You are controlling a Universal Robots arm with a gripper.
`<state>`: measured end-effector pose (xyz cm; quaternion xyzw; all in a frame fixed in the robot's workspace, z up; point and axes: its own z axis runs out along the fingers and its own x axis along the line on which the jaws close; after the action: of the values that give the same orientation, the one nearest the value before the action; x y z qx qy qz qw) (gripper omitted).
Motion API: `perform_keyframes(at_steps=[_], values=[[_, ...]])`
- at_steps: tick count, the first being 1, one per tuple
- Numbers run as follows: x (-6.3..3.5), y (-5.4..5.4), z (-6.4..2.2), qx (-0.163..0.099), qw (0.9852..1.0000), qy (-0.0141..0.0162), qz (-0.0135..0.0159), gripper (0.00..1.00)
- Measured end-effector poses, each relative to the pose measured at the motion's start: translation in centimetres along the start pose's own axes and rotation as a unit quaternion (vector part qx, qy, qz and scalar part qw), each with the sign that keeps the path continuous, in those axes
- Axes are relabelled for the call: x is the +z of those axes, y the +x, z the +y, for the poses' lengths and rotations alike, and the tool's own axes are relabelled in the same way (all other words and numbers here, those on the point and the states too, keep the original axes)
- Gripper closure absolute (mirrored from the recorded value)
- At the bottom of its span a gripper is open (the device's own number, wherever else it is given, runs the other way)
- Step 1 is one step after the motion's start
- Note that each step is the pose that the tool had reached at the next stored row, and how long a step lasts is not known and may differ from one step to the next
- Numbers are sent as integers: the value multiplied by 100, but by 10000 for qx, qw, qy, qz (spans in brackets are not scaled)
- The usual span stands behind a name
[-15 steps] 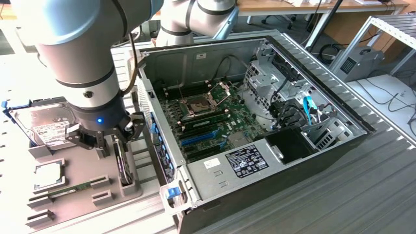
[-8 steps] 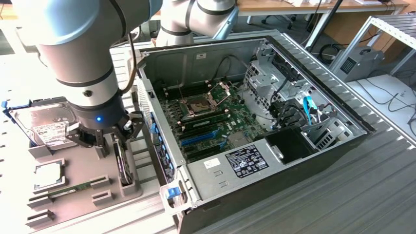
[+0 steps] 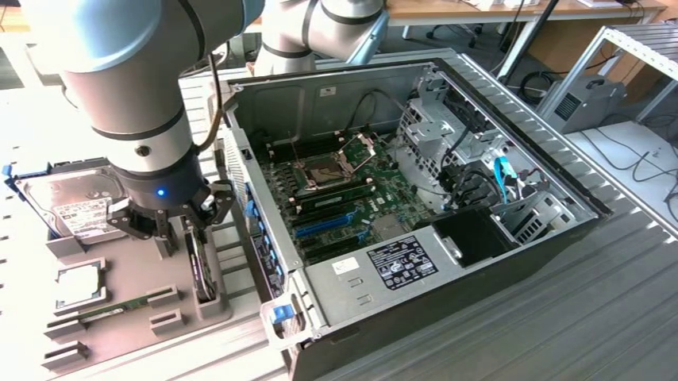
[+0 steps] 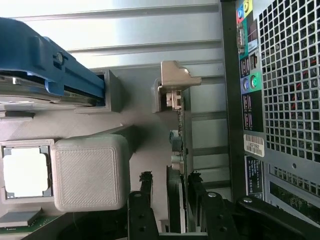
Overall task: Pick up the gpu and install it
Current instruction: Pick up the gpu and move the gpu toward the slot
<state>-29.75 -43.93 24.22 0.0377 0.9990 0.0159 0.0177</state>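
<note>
Tool (image 3: pixel 176 236), partly open and empty, straddles the gpu (image 3: pixel 202 274), propped on edge beside the computer case (image 3: pixel 535 151), seemingly for easy pinching.

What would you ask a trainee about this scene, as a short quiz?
1. Fill in: the gpu stands on edge in a gray ___ outside the case.
2. True or false: the tool is inside the case.
3. Choose one. The tool is:
A. open, astride the gpu
B. shut on the gpu, lifted clear
C. hanging over the case

Key: 1 tray; 2 false; 3 A.
</note>
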Motion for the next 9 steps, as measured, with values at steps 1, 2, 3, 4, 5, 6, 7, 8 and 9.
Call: perform_keyframes(at_steps=[1, 2, 3, 4, 5, 6, 7, 8, 9], values=[[0, 0, 0, 0, 10000, 0, 0, 58], [0, 0, 0, 0, 10000, 0, 0, 58], [0, 0, 0, 0, 10000, 0, 0, 60], [0, 0, 0, 0, 10000, 0, 0, 66], [0, 0, 0, 0, 10000, 0, 0, 72], [0, 0, 0, 0, 10000, 0, 0, 73], [0, 0, 0, 0, 10000, 0, 0, 73], [0, 0, 0, 0, 10000, 0, 0, 73], [0, 0, 0, 0, 10000, 0, 0, 73]])
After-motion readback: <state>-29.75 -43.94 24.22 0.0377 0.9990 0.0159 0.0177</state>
